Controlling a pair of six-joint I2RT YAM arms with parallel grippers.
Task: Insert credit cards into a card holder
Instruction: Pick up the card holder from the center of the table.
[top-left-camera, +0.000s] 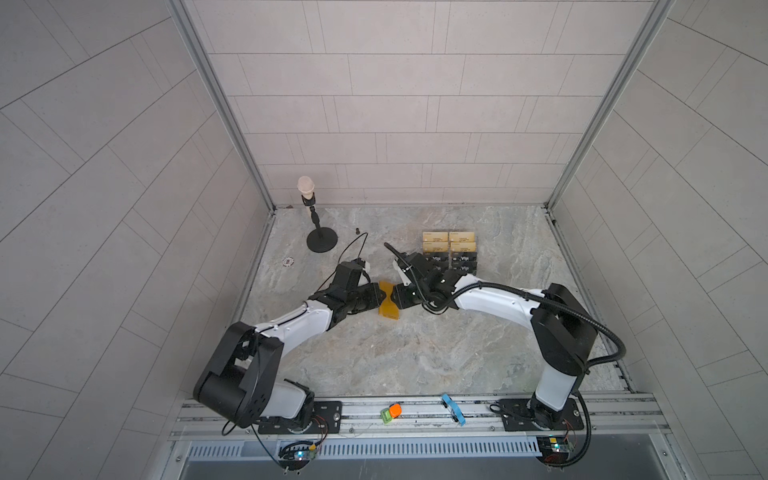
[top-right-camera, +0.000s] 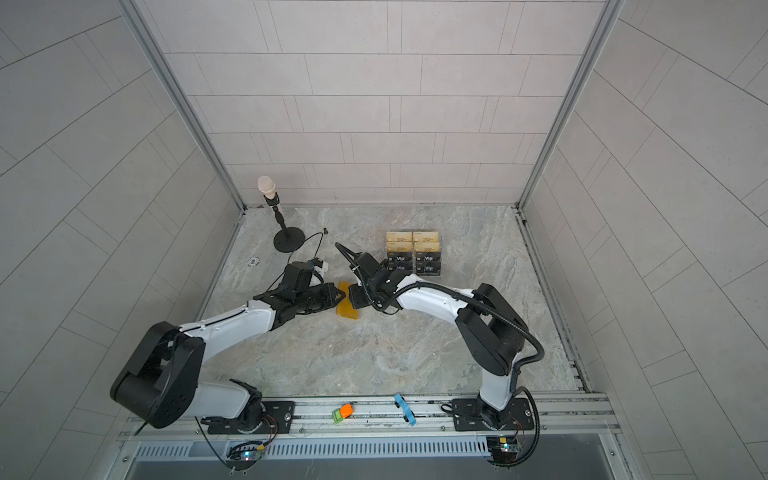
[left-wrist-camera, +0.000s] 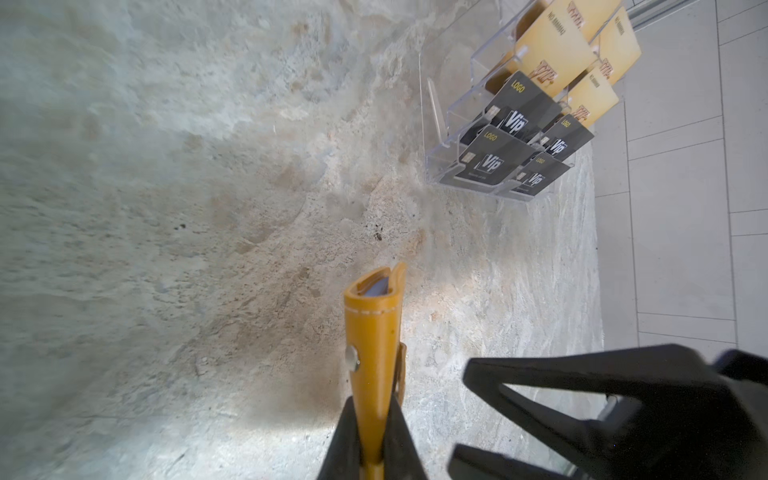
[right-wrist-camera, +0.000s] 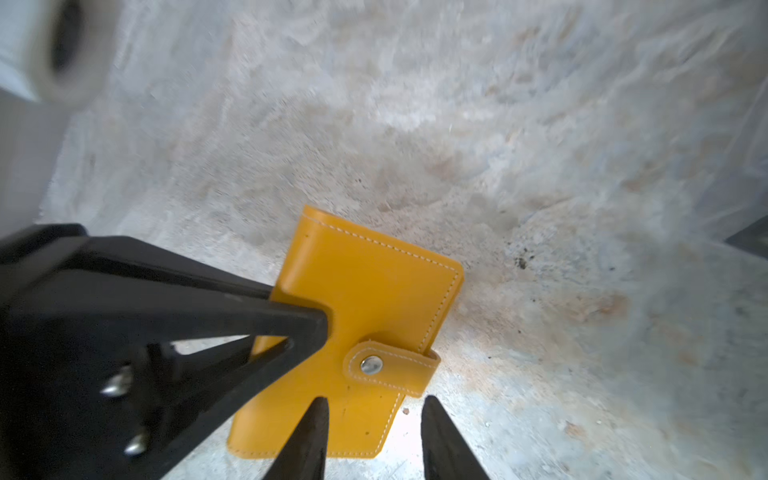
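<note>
- The card holder (top-left-camera: 388, 301) is closed, with its snap tab (right-wrist-camera: 390, 368) fastened. It sits about midway between the desk's (top-left-camera: 415, 353) far and near edges, a little toward the left edge.
- The left gripper (left-wrist-camera: 374, 409) is clamped on one long edge of the card holder and holds it edge-on. I cannot tell whether the lower edge touches the desk or hangs just above it.
- The right gripper (right-wrist-camera: 374, 415) has its jaws apart and holds nothing. One finger lies over the card holder's face and the other just off its open edge, both just short of the snap tab.
- In both top views the card holder's long axis runs roughly from far edge to near edge, and the two arms meet it from opposite sides. The tab side faces the right gripper, so I judge that arm is the one to pull the snap open.
- The card holder is smooth mustard-yellow leather-like material with pale stitching, rounded corners and a metal stud on the tab. A greyish sleeve shows at its end in the left wrist view.
- The credit cards (left-wrist-camera: 484, 160) are thin, rigid and black with white "Vip" lettering. They stand tilted in the lower tiers of a clear acrylic stand (left-wrist-camera: 436, 120) toward the far edge, well apart from the card holder, with gold cards (left-wrist-camera: 552, 45) in the tiers behind them.
- The desk has a matt, marbled stone look.
</note>
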